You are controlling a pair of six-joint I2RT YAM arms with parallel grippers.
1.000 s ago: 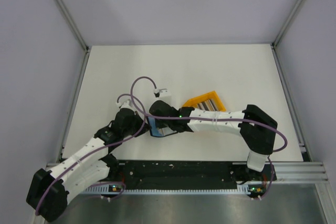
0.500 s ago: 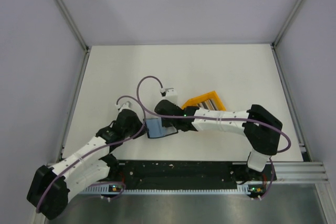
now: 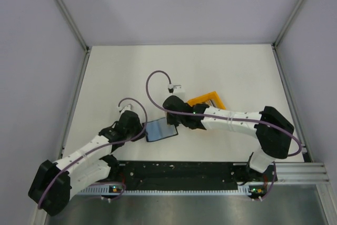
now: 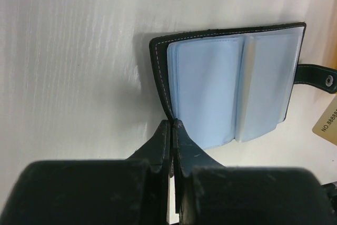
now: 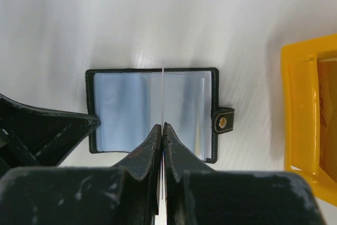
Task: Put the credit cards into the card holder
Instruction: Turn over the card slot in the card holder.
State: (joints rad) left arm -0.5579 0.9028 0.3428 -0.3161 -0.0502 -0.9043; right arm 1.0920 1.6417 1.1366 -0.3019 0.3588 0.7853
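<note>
The card holder (image 3: 158, 130) lies open on the table, its pale blue sleeves (image 4: 210, 93) facing up and its snap strap (image 5: 223, 122) to the right. My left gripper (image 4: 172, 125) is shut on the black cover at the middle of the holder's left edge (image 5: 90, 130). My right gripper (image 5: 162, 126) is shut on one thin credit card (image 5: 163, 93), which I see edge-on above the middle of the holder. In the left wrist view a corner of its tan face (image 4: 327, 125) shows. In the overhead view the two grippers (image 3: 143, 130) (image 3: 171, 126) meet at the holder.
An orange bin (image 3: 206, 98) stands just right of the holder, partly under the right arm, and its rim (image 5: 297, 119) is close to the strap. Purple cables (image 3: 152, 80) loop above both wrists. Metal rails run along the table's sides.
The holder has gone from partly folded under the grippers to lying open and flat. The right wrist has drawn back to the right, and the left arm has shifted slightly towards the near-left.
</note>
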